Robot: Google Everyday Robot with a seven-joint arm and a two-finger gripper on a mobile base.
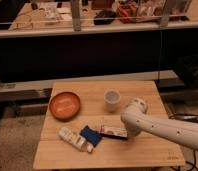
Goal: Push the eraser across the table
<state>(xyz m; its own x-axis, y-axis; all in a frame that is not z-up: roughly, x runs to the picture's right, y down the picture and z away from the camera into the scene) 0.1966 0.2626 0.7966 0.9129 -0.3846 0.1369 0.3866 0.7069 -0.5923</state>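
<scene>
Your worktop [147, 150] carries:
- eraser [114, 130], front centre, just beside a blue object [90, 135]
- white tube [72, 138]
- orange bowl [65, 105]
- white cup [112, 99]

Your gripper [111, 137] sits low at the eraser's right end. You cannot tell its state.

Pale table [142, 95] — orange bowl [65, 106] — white gripper [108, 136] front-centre.

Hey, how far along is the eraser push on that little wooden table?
Looks done: the approach. The arm stretches over the table, and its claw sits low beside the eraser. In hand: making contact; whether they touch, I cannot tell. Left: the push itself, since the eraser lies mid-table, between the blue item and the arm.
</scene>
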